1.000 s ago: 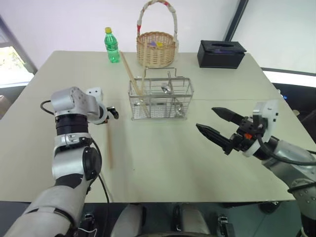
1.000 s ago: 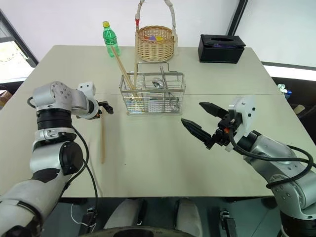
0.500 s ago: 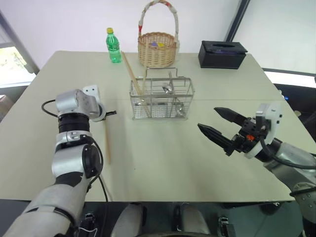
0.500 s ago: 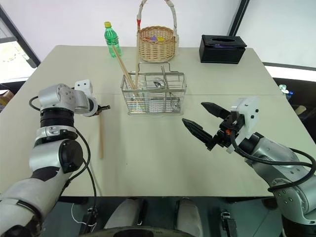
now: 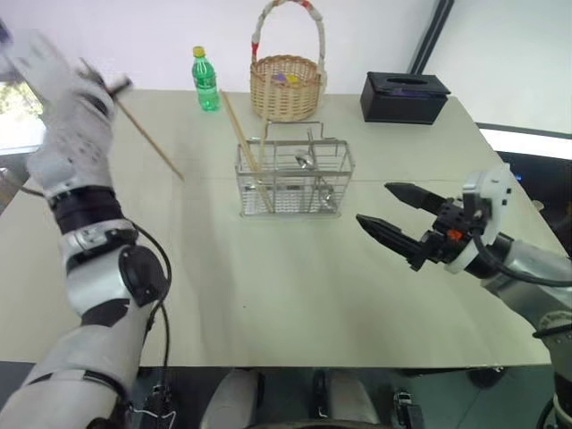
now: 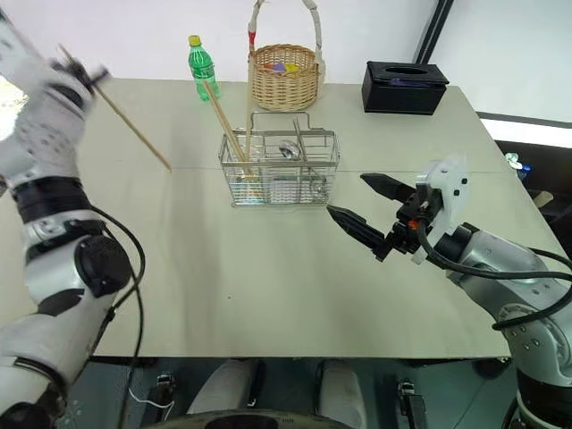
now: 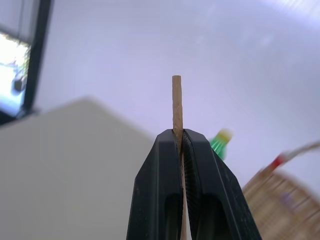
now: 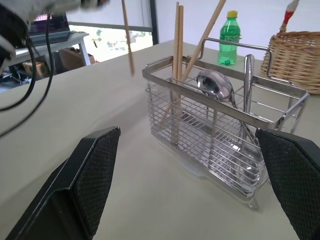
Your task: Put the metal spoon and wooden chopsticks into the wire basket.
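While your left end effector (image 7: 181, 145) is raised high over the counter's (image 5: 268, 295) left edge, its two black fingers (image 7: 157, 190) are clenched on one wooden chopstick (image 5: 147, 143), and the stick slants down from the grip toward the counter's middle with its lower tip in the air, clear of the surface and well left of the wire basket (image 5: 293, 183). You can see in the left wrist view the stick's short end poking up past the pinched fingertips.

Your right end effector (image 5: 400, 219) hangs over the counter near the right edge, pointing toward the wire basket, its fingers spread wide with nothing between them.

You'll find the wire basket standing upright on the counter a little back of centre. Other chopsticks (image 8: 178, 45) stand in its left end, one (image 5: 239, 134) leaning back and left well above the rim. The metal spoon (image 8: 216, 86) is already inside, in the middle part, bowl up near the rim, beside another upright metal utensil handle (image 8: 248, 75).

Along the counter's back edge you have a green bottle (image 5: 205, 81), a round wicker basket (image 5: 285, 85) with a tall arched handle, and a black box (image 5: 404, 96) toward the back right corner
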Controlling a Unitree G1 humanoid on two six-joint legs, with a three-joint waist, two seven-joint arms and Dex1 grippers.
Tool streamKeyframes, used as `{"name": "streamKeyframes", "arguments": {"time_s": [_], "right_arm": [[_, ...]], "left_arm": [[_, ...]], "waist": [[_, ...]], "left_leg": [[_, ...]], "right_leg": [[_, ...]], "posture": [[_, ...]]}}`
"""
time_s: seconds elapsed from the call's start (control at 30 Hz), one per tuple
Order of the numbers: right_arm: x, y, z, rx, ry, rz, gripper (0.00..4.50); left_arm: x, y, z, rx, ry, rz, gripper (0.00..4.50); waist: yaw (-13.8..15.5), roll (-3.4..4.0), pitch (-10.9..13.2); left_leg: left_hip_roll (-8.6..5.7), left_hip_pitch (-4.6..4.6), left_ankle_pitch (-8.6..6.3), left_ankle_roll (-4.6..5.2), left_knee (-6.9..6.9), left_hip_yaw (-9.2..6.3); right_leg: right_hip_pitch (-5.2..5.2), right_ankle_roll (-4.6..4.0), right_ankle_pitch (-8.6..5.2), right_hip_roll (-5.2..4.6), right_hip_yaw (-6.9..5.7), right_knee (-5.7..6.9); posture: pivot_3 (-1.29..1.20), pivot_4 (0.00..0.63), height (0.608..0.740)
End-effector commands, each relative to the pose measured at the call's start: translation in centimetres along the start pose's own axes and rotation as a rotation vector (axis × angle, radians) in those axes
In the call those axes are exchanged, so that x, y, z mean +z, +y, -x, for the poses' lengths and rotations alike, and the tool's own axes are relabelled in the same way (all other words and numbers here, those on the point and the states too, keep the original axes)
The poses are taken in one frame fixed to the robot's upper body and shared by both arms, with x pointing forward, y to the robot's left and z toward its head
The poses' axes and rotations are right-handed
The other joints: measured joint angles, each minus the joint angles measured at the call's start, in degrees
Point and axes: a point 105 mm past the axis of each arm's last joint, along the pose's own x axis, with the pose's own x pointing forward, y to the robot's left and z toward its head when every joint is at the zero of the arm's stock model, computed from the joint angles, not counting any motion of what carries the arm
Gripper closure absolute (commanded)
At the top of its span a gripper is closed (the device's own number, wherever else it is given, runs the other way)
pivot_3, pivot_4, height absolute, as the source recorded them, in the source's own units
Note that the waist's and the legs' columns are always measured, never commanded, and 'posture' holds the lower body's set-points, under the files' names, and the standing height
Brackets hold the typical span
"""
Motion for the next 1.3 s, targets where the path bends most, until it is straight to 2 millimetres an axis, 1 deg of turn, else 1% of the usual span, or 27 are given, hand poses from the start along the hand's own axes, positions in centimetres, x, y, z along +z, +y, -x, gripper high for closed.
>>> {"name": "streamKeyframes", "arguments": {"time_s": [0.03, 0.1, 0.2, 0.3, 0.43, 0.53, 0.6, 0.7, 0.8, 0.9, 0.93, 0.97, 1.0, 1.03, 1.17, 1.3], "right_arm": [[0.9, 0.0, 0.0, 0.006, -0.025, 0.019, 0.0], [0.9, 0.0, -0.1, 0.004, -0.027, 0.017, 0.0], [0.6, 0.3, -0.3, 0.002, -0.033, 0.009, 0.0], [0.3, 0.4, -0.2, -0.007, -0.038, 0.001, 0.0], [0.1, 0.4, -0.1, -0.023, -0.049, -0.004, 0.0], [0.0, 0.4, -0.1, -0.034, -0.06, -0.008, 0.0], [0.0, 0.5, -0.1, -0.039, -0.064, -0.009, 0.0], [-0.1, 0.5, 0.0, -0.049, -0.066, -0.012, 0.0], [-0.1, 0.4, 0.1, -0.056, -0.067, -0.01, 0.0], [0.0, 0.2, 0.2, -0.062, -0.068, -0.007, 0.0], [0.0, 0.1, 0.2, -0.064, -0.067, -0.006, 0.0], [0.0, 0.0, 0.2, -0.065, -0.066, -0.005, 0.0], [0.0, -0.1, 0.3, -0.066, -0.065, -0.004, 0.0], [0.0, -0.1, 0.3, -0.067, -0.065, -0.004, 0.0], [-0.2, -0.2, 0.3, -0.064, -0.06, -0.002, 0.0], [-0.1, -0.6, 0.2, -0.052, -0.056, 0.011, 0.0]], "left_arm": [[4.1, -5.9, 0.5, -0.243, -0.112, 0.095, 4.46], [4.0, -7.4, 0.7, -0.304, -0.099, 0.108, 4.46], [2.0, -10.7, 1.9, -0.446, -0.043, 0.041, 4.46], [0.1, -12.7, 3.2, -0.561, 0.02, -0.015, 4.46], [-1.9, -13.7, 4.2, -0.624, 0.072, -0.078, 4.46], [-4.0, -14.1, 5.0, -0.657, 0.121, -0.114, 4.46], [-5.2, -14.2, 5.5, -0.668, 0.143, -0.137, 4.46], [-7.7, -13.8, 6.5, -0.678, 0.181, -0.162, 4.46], [-9.0, -13.5, 7.3, -0.683, 0.207, -0.128, 3.46], [-10.0, -13.1, 7.8, -0.667, 0.236, -0.104, 1.86], [-10.1, -13.0, 7.9, -0.659, 0.238, -0.094, 1.41], [-10.1, -12.9, 8.0, -0.651, 0.239, -0.084, 0.81], [-10.1, -12.7, 8.0, -0.639, 0.239, -0.075, 0.33], [-10.0, -12.6, 7.9, -0.629, 0.237, -0.071, 0.04], [-8.5, -11.7, 7.4, -0.605, 0.201, -0.083, 0.04], [-6.1, -10.2, 6.8, -0.634, 0.194, -0.143, 0.04]], "waist": [[-0.04, 0.05, -0.01], [-0.19, 0.17, -0.06], [-0.26, 0.18, -0.04], [-0.32, 0.18, -0.03], [-0.54, 0.22, 0.01], [-0.42, 0.27, 0.0], [-0.33, 0.28, 0.0], [-0.24, 0.28, 0.0], [-0.25, 0.26, 0.01], [-0.25, 0.25, 0.02], [-0.26, 0.26, 0.01], [-0.27, 0.26, 0.01], [-0.27, 0.26, 0.01], [-0.28, 0.26, 0.01], [-0.28, 0.26, 0.02], [-0.52, 0.31, 0.04]], "left_leg": [[-0.05, 0.02, -0.02, 0.08, 0.0, 0.02], [-0.07, 0.12, -0.07, 0.2, 0.0, 0.05], [-0.03, 0.18, -0.09, 0.27, -0.04, 0.08], [0.01, 0.17, -0.07, 0.26, -0.03, 0.06], [0.02, 0.16, -0.06, 0.26, -0.02, 0.1], [0.02, 0.17, -0.06, 0.26, -0.06, 0.1], [0.02, 0.19, -0.06, 0.26, -0.07, 0.09], [0.01, 0.17, -0.06, 0.26, -0.05, 0.09], [0.01, 0.14, -0.06, 0.27, -0.02, 0.06], [0.01, 0.12, -0.06, 0.27, -0.03, 0.06], [0.01, 0.12, -0.06, 0.27, -0.04, 0.06], [0.01, 0.13, -0.06, 0.27, -0.05, 0.07], [0.01, 0.13, -0.06, 0.27, -0.05, 0.07], [0.01, 0.13, -0.06, 0.27, -0.05, 0.07], [0.02, 0.15, -0.06, 0.28, -0.04, 0.07], [0.03, 0.18, -0.06, 0.28, -0.05, 0.09]], "right_leg": [[0.04, 0.0, 0.0, -0.03, 0.0, -0.02], [0.14, 0.01, 0.0, -0.05, 0.01, -0.06], [0.15, 0.01, -0.01, -0.01, 0.02, -0.06], [0.1, 0.0, -0.01, 0.04, 0.03, 0.04], [0.02, 0.0, 0.0, 0.06, 0.09, 0.07], [0.02, -0.01, -0.01, 0.06, 0.09, 0.06], [0.05, -0.01, -0.01, 0.05, 0.1, 0.06], [0.06, -0.01, -0.01, 0.05, 0.1, 0.05], [0.06, -0.02, -0.01, 0.06, 0.09, 0.03], [0.04, -0.02, -0.01, 0.06, 0.09, 0.03], [0.04, -0.02, -0.01, 0.06, 0.09, 0.02], [0.04, -0.02, -0.01, 0.06, 0.09, 0.02], [0.05, -0.03, -0.01, 0.05, 0.1, 0.01], [0.05, -0.03, -0.01, 0.05, 0.1, 0.01], [0.05, -0.02, -0.01, 0.07, 0.09, 0.03], [0.04, -0.02, -0.01, 0.09, 0.1, 0.05]], "posture": [[0.0, 0.15, 0.663], [0.0, 0.15, 0.663], [0.0, 0.15, 0.663], [0.0, 0.15, 0.663], [0.0, 0.15, 0.663], [0.0, 0.15, 0.663], [0.0, 0.15, 0.663], [0.0, 0.15, 0.663], [0.0, 0.15, 0.663], [0.0, 0.15, 0.663], [0.0, 0.15, 0.663], [0.0, 0.15, 0.663], [0.0, 0.15, 0.663], [0.0, 0.15, 0.663], [0.0, 0.15, 0.663], [0.0, 0.15, 0.663]]}}
